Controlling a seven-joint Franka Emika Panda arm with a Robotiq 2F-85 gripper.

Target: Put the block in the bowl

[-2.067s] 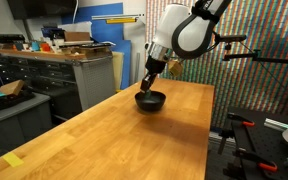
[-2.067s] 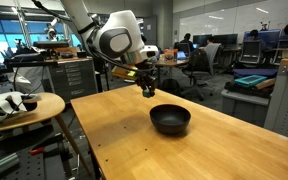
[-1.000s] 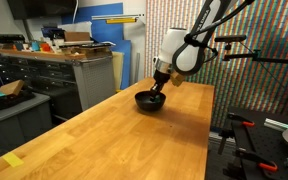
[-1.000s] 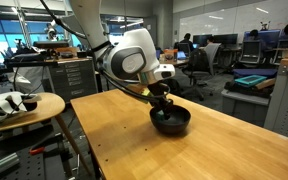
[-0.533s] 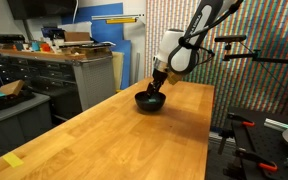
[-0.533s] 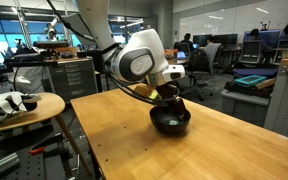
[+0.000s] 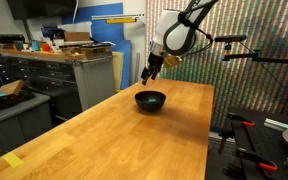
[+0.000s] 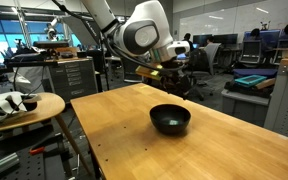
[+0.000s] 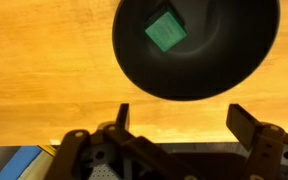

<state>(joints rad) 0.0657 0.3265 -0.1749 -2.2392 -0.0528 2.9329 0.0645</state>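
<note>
Hand (image 7: pixel 150 73) up, open, clear of bowl (image 9: pixel 232 62) rim; block (image 9: pixel 165 32) inside.

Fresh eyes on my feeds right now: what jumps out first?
The green block lying inside the glossy black bowl, plain in the wrist view. Next, the hand hanging above the bowl in both exterior views, open with nothing between its fingers. The bowl sits on a long wooden table.

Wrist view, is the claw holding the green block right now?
No, the green block lies inside the black bowl, while the claw is open and empty above it.
</note>
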